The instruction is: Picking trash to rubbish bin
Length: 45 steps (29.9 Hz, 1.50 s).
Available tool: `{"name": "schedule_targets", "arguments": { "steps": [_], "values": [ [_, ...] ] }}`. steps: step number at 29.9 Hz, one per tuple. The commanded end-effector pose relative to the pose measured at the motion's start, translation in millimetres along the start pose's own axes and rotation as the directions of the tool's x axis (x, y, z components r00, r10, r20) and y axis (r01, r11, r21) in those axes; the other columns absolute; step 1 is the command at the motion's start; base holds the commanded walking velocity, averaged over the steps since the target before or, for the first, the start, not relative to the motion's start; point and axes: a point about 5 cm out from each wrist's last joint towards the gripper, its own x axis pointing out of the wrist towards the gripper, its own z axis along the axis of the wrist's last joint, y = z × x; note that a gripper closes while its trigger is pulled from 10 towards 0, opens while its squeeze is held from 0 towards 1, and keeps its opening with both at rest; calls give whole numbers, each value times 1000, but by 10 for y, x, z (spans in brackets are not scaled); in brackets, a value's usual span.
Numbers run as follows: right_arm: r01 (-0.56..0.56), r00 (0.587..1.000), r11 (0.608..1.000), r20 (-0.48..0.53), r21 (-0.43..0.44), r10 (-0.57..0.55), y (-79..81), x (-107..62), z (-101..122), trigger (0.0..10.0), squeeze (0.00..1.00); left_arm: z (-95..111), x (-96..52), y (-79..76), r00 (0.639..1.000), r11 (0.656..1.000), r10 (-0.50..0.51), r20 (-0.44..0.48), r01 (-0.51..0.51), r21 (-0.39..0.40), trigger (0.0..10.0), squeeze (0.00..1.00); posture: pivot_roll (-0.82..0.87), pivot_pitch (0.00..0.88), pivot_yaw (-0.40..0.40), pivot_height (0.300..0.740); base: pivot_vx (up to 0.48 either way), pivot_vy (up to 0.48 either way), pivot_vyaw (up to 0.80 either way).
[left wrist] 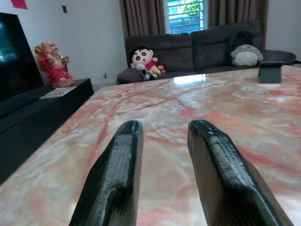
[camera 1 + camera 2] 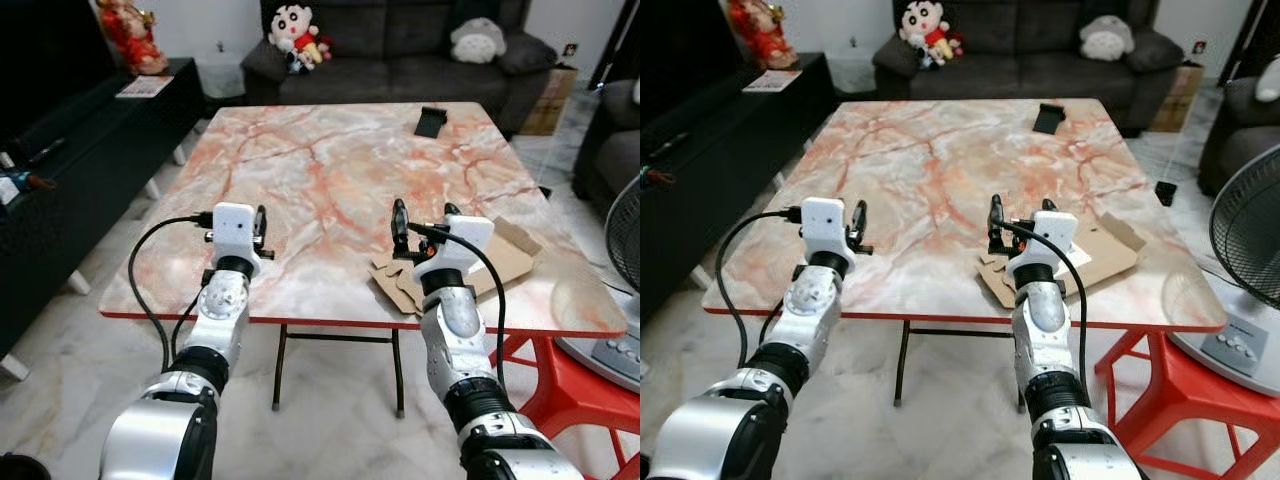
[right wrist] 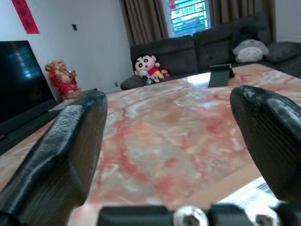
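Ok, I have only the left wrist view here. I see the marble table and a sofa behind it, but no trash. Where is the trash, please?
Observer: A flattened cardboard piece lies on the marble table, near its front right corner.
Operator: Is the right gripper close to it?
Observer: Yes. The right gripper is over the cardboard's left part, with its fingers open.
Operator: What stands on the floor at that side?
Observer: A red plastic stool stands by the table's right front corner, and a fan stands on top of it.
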Motion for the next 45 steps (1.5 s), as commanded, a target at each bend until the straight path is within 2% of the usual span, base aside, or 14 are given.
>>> {"name": "schedule_targets", "arguments": {
  "steps": [1,11,21,29,45],
  "values": [
    [0,1000,1000,20,-4,0,-6,25,55,10000,0,-19,-7,-6,1000,1000,5,-13,-5,-3,10000,0,-109,0,25,740,0,-394,0],
    [-4,1000,1000,23,1,4,-2,28,63,10000,0,-25,-9,-15,1000,1000,-5,-18,5,-7,10000,0,-108,0,23,740,0,-366,0],
    [-11,1000,1000,14,3,11,6,25,53,10000,0,-39,-22,-64,999,999,-43,-22,43,-24,10000,0,-107,0,20,740,0,0,0],
    [-16,1000,1000,11,7,16,18,24,49,10000,0,-27,-10,-37,999,999,-25,-21,25,-31,10000,0,-107,0,23,740,0,0,0],
    [-57,998,998,1,6,57,105,12,24,10000,0,-11,5,27,1000,1000,-4,-17,3,-25,10000,0,-106,0,37,740,307,0,109]
  ]
}}
